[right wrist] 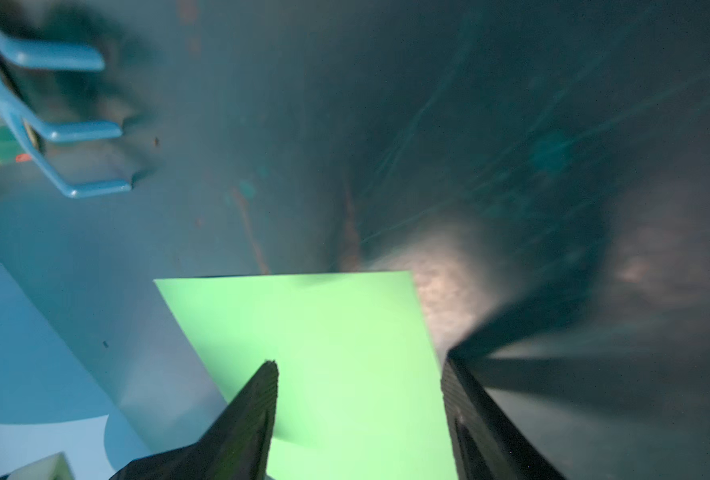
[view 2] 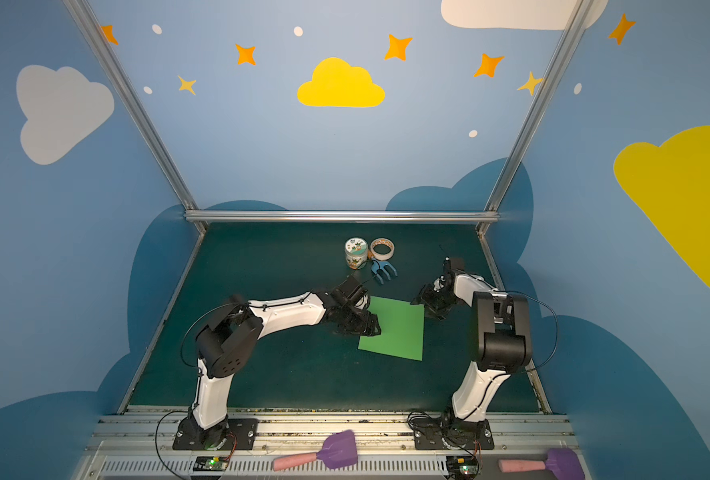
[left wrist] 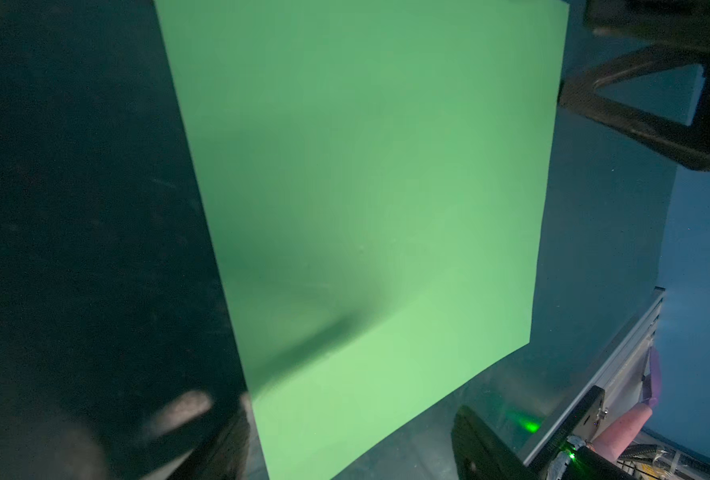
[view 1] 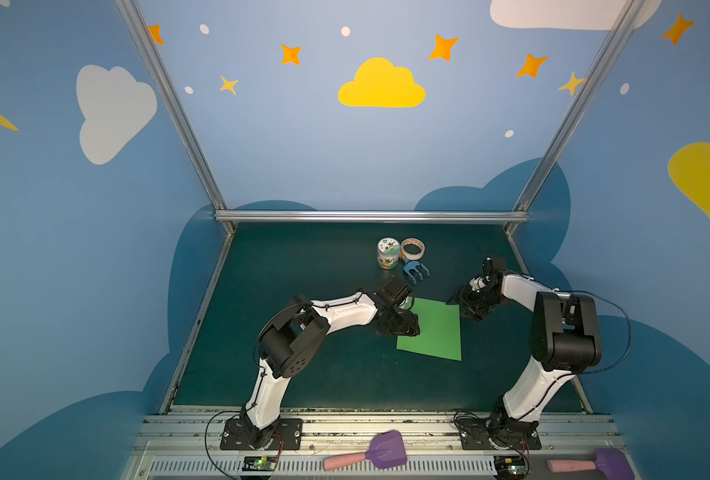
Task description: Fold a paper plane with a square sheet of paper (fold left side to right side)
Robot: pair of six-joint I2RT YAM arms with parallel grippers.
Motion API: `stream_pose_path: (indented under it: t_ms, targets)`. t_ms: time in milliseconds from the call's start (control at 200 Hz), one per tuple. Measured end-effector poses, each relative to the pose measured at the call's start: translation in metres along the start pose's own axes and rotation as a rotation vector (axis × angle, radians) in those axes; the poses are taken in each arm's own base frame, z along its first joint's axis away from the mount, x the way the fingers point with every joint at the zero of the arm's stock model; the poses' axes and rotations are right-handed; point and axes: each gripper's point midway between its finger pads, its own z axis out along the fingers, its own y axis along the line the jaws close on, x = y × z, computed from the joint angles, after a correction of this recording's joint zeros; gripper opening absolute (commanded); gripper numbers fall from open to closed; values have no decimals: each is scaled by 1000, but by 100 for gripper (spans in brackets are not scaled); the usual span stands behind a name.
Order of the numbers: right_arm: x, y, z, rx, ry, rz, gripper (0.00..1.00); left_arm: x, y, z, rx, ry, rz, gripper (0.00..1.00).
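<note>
Where: the paper point(view 1: 432, 330) lies flat on the mat point(view 1: 324, 353), not folded.
Left claw point(view 1: 409, 324): apart, over the left edge.
Right claw point(view 1: 463, 309): apart, at the far corner.
Tip: pinch one edge gently, match the sides.

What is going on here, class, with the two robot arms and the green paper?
The square sheet of paper lies flat and unfolded on the dark table. The left gripper is over the sheet's left edge and the right gripper is at its far right corner, both with jaws open. No fold has been made. A jar, a tape roll and a blue toy rake sit behind it.
</note>
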Motion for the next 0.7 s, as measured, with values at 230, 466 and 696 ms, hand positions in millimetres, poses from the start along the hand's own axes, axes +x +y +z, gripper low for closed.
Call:
stream_pose_path:
  t_ms: [230, 466, 696]
  targets:
    - [27, 22, 12, -27, 43, -40, 63, -1, 11, -19, 5, -24, -39, 78]
    - [83, 20, 5, -28, 50, -13, 63, 4, 10, -46, 35, -59, -69, 79]
    - [120, -14, -42, -36, -119, 80, 66, 8, -1, -50, 73, -41, -66, 79]
